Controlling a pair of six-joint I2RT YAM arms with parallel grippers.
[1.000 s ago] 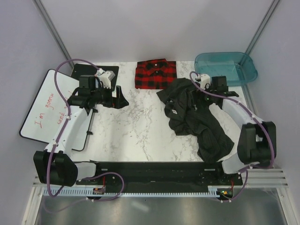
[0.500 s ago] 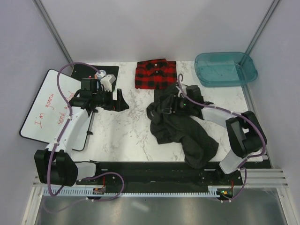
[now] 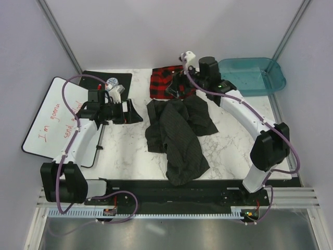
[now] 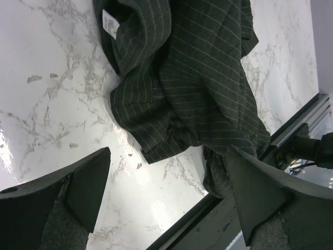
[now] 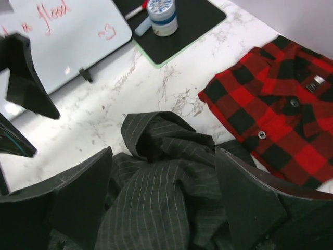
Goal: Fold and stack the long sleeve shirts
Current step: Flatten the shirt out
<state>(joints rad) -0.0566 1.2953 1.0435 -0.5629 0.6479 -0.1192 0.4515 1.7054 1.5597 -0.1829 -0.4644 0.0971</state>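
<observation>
The top camera looks down from high above the near edge over the whole tabletop (image 3: 130,151). The 2 wrist cameras look down from close, sharing the pinstriped shirt (image 4: 197,78).

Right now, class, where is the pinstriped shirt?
In the top view, the pinstriped shirt lies crumpled at mid-table, on the near side of the folded plaid shirt at the far edge.

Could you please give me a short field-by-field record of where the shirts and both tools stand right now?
plaid shirt: folded, at the far edge of the table
pinstriped shirt: crumpled, unfolded, mid-table, far end beside the plaid shirt
left tool: open, empty, left of the pinstriped shirt
right tool: open, above the pinstriped shirt's far end
stack: not yet made
</observation>
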